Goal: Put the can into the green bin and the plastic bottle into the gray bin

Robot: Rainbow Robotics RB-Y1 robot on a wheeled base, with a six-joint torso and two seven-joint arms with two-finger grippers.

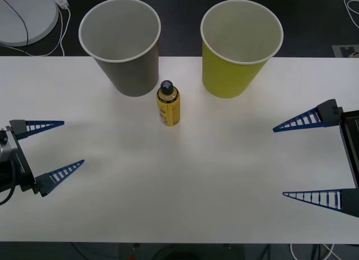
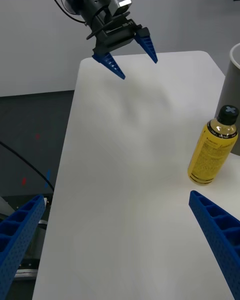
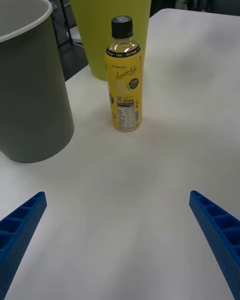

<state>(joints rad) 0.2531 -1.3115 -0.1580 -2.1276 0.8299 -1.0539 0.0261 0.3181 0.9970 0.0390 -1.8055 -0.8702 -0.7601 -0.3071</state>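
The plastic bottle (image 1: 168,105) (image 3: 125,80) (image 2: 212,150), yellow with a black cap, stands upright on the white table just in front of the gap between the two bins. Behind it to the left is the gray bin (image 1: 132,74) (image 3: 30,90); behind it to the right is the green bin (image 1: 230,77) (image 3: 107,10). Both bins stand upright. My left gripper (image 1: 73,142) (image 3: 117,195) (image 2: 139,68) hovers open at the table's left side, pointing toward the bottle. At the right side my right gripper (image 1: 279,162) (image 2: 115,196) is open and holds nothing. The can is out of view.
The table (image 1: 196,187) has bare room between the two grippers and in front of the bottle. A round white object (image 1: 25,16) with a cable lies on the dark floor beyond the far left corner. The table's near edge runs along the front.
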